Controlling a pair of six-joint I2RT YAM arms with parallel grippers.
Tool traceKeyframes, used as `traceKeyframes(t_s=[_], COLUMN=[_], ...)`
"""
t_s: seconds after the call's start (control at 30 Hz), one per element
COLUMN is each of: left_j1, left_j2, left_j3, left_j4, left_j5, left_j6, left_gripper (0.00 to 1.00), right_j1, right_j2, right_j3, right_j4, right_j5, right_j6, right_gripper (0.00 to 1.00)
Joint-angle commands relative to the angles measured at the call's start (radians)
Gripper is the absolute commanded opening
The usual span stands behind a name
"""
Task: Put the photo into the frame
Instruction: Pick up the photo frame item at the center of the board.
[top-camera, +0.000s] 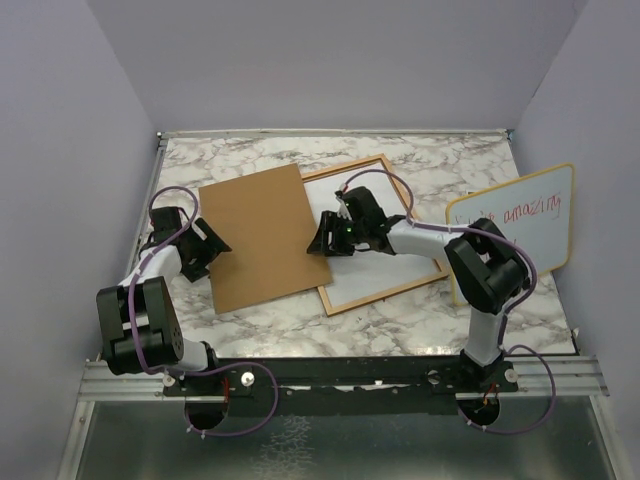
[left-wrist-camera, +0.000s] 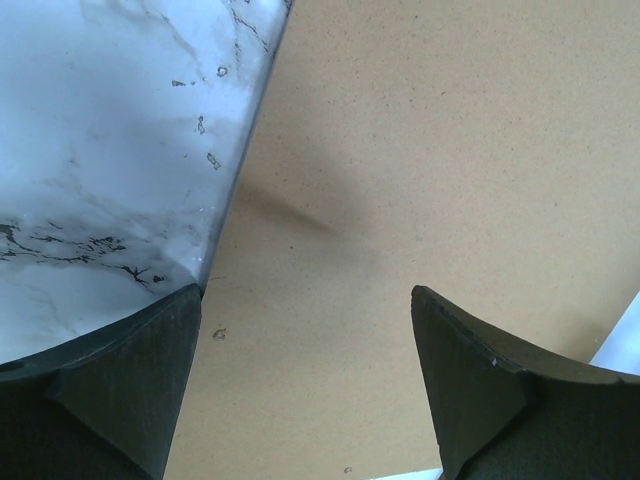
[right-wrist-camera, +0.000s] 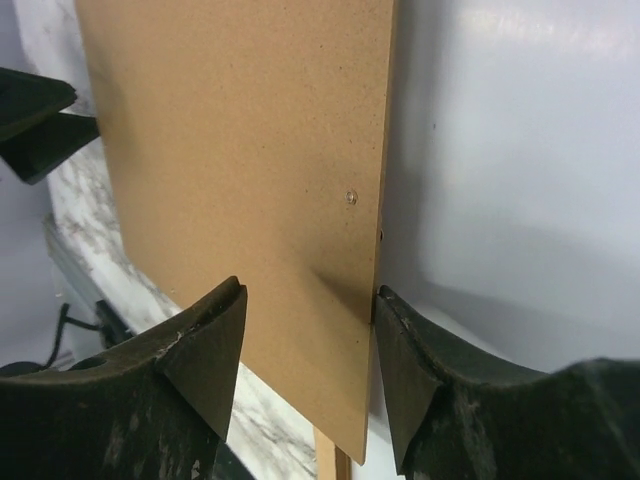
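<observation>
At the left edge of the desk (top-camera: 380, 322) the left hand (top-camera: 214, 250) sits low at the left side of a plain brown board (top-camera: 260, 235). In the left wrist view this hand (left-wrist-camera: 305, 300) is open. Its fingers are spread wide with nothing between them, one over the marble just beside the board's edge and the other over the board.

The board lies across the left part of the frame (top-camera: 370, 161). The frame rests flat in the middle of the desk, turned at a slant, and a white surface (top-camera: 385, 275) fills its uncovered part. I cannot tell whether that surface is the photo.

The right hand (top-camera: 322, 240) reaches over the frame to the board's right side. Seen from its wrist, it (right-wrist-camera: 305, 320) is also open. One finger (right-wrist-camera: 400, 350) is right at the board's edge, and the other is over the brown face.

Far right, a whiteboard (top-camera: 520, 215) with red writing stands right next to the frame.
</observation>
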Motion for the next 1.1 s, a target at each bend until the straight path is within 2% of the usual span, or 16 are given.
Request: traceKeyframes(t_s=[0.0,0.17,0.33,0.5,0.63,0.7,0.8,0.83,1.07], left_j1=[-0.019,-0.019,-0.021,-0.020,-0.022,-0.021,-0.021,-0.022,-0.023], left_j2=[0.006,0.005,0.006,0.006,0.000,-0.001,-0.008,-0.013,-0.051], left_j3=[-0.041,-0.044,-0.054,-0.055,-0.060,-0.058,-0.054,-0.052,-0.049], left_j4=[-0.031,-0.024,-0.003,0.003,0.004,0.006,0.008,0.008,0.008], left_j5=[0.053,0.063,0.080,0.084,0.084,0.085,0.091,0.092,0.101], left_j6=[-0.006,-0.007,-0.020,-0.024,-0.027,-0.027,-0.027,-0.027,-0.015], left_gripper=[0.85,0.85,0.85,0.85,0.85,0.85,0.85,0.86,0.90], right_j1=[0.008,0.007,0.006,0.007,0.006,0.007,0.007,0.007,0.007], right_j2=[-0.081,-0.102,-0.102,-0.094,-0.120,-0.139,-0.158,-0.162,-0.197], right_j3=[-0.071,-0.118,-0.112,-0.123,-0.119,-0.108,-0.074,-0.060,0.019], right_j4=[0.221,0.363,0.390,0.465,0.406,0.354,0.253,0.219,0.072], right_j5=[-0.195,-0.298,-0.342,-0.378,-0.339,-0.314,-0.300,-0.294,-0.245], right_j6=[0.152,0.224,0.233,0.282,0.252,0.223,0.164,0.148,0.100], right_gripper=[0.55,0.53,0.57,0.54,0.44,0.33,0.05,0.01,0.01])
